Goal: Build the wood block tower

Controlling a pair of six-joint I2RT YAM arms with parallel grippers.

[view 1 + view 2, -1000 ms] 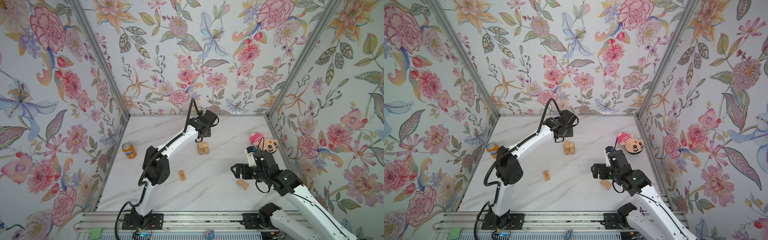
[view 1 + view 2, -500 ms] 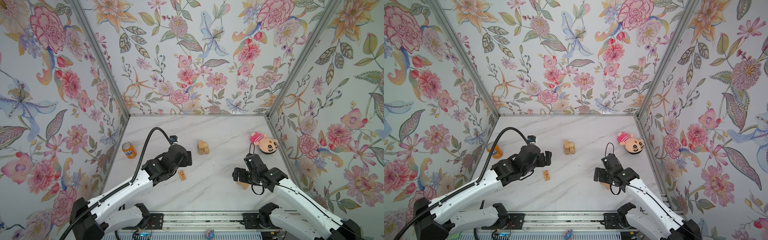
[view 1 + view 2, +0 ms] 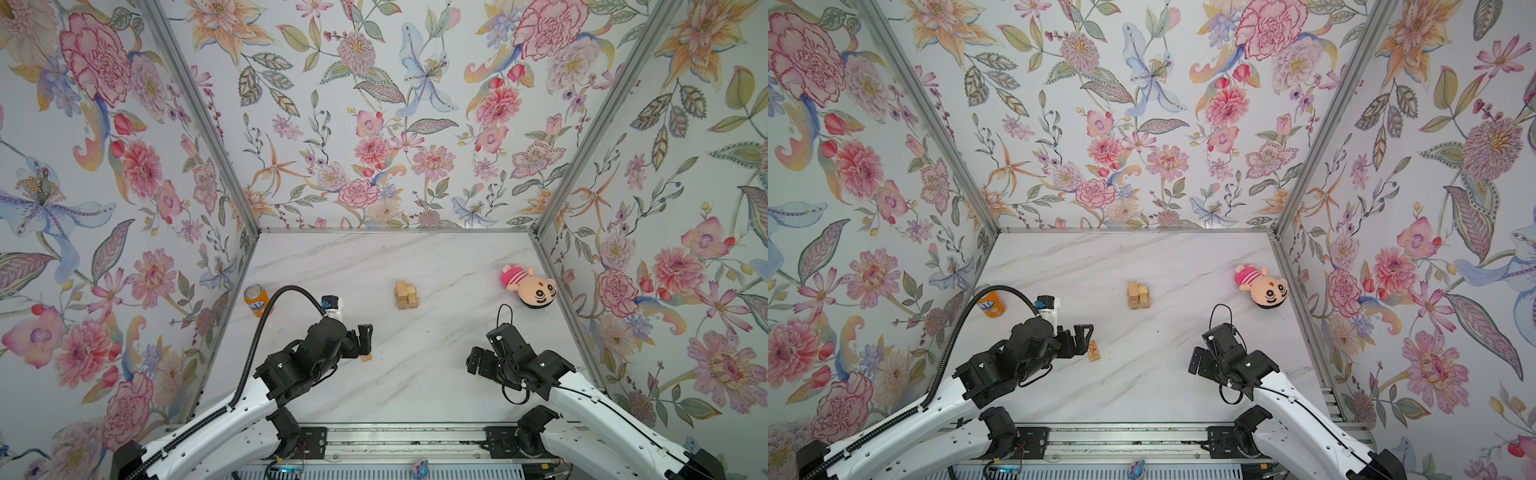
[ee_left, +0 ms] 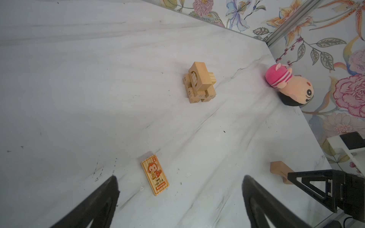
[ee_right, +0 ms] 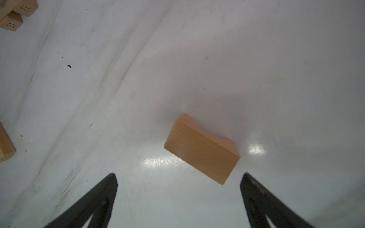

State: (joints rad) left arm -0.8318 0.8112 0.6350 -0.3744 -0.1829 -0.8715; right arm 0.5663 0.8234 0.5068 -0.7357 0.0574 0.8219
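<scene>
the tower (image 3: 406,295) stands mid-width on the table (image 3: 415,386), nearer its rear edge. the can (image 3: 256,300) stands at the left edge, the doll (image 3: 530,287) lies at the right edge. the printed block (image 3: 1094,351) lies flat front-left of the tower. the curved block (image 5: 201,149) lies toward the front-right corner.

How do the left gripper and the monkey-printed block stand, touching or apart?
Apart. The left wrist view shows the left gripper open, with bare table visible between each finger and the monkey-printed block lying flat.

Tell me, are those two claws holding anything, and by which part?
Nothing is held. The left gripper is open near the monkey-print block, the right gripper open near the curved block; neither block is touched.
</scene>
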